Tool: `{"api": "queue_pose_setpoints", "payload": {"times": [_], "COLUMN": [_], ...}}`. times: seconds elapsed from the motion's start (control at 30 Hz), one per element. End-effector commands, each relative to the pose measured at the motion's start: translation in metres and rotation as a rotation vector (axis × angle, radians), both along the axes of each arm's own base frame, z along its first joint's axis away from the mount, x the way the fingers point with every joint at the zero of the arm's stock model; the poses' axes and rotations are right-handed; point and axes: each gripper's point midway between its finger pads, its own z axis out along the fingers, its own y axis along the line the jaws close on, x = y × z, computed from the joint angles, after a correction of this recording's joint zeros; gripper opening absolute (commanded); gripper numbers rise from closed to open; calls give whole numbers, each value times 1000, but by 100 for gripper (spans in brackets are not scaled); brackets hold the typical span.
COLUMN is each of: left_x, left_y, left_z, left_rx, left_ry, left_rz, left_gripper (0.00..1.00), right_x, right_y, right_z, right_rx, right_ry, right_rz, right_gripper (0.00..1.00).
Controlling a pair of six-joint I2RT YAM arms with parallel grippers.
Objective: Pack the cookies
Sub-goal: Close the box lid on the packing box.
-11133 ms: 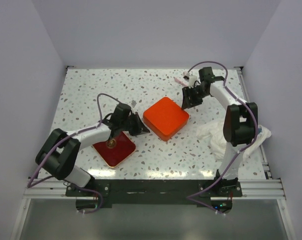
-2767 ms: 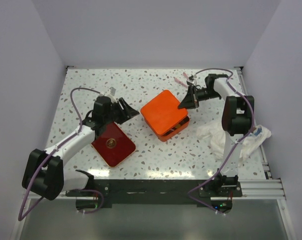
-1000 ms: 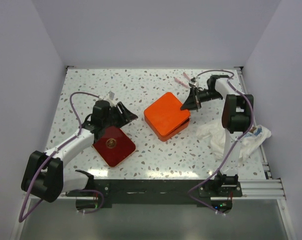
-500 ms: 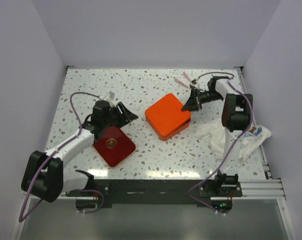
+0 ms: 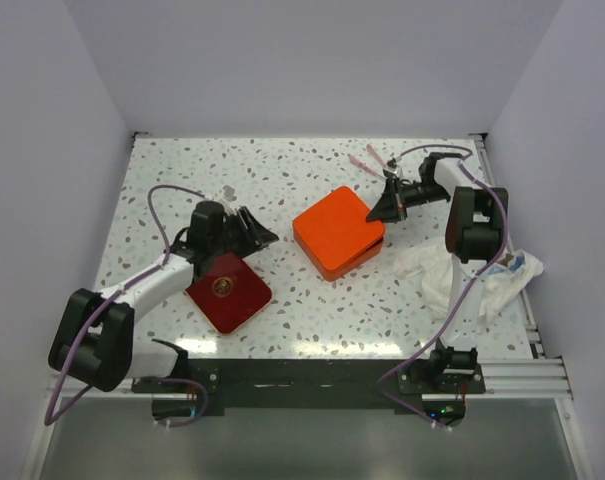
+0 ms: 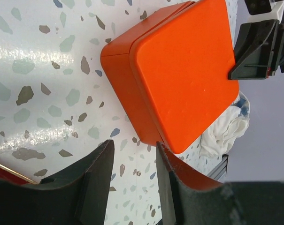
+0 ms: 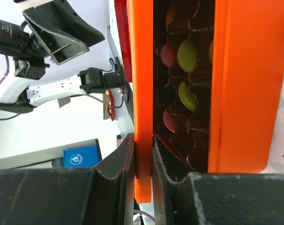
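An orange square box [image 5: 339, 232] sits mid-table. My right gripper [image 5: 387, 205] is shut on the edge of its orange lid [image 7: 142, 93], which stands slightly ajar. Through the gap in the right wrist view I see the cookies [image 7: 188, 52], pink, green and orange discs in brown paper cups, inside the box base [image 7: 245, 84]. My left gripper [image 5: 252, 232] is open and empty, left of the box and apart from it. In the left wrist view the box [image 6: 179, 70] lies beyond my left gripper [image 6: 132, 159].
A dark red square tin [image 5: 229, 290] with a gold emblem lies under the left arm. A crumpled white cloth [image 5: 472, 275] lies at the right edge. Small pink items [image 5: 367, 158] lie at the back right.
The lid, raised and offset 2.8 s ago, now sits lower over the box. The box and my right gripper have shifted slightly right. The left arm has hardly moved.
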Motion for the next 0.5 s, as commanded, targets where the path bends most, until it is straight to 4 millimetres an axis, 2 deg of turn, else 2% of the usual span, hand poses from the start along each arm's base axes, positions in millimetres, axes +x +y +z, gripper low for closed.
{"api": "queue_pose_setpoints", "payload": {"times": [0.0, 0.17, 0.23, 0.47], "left_x": [2, 5, 7, 17], "left_y": [-20, -46, -53, -85], "left_z": [-1, -11, -21, -34], "left_rx": [-21, 0, 15, 42], "left_ry": [-4, 25, 49, 80], "left_rz": [-60, -111, -119, -175], "left_gripper": [44, 35, 32, 27], "right_x": [5, 5, 6, 7], "right_y": [-1, -1, -2, -4], "right_z": [10, 8, 8, 7], "right_rx": [30, 30, 30, 31], "right_ry": [-28, -23, -25, -23], "right_rz": [-6, -7, -8, -14], "right_gripper": [3, 4, 4, 4]}}
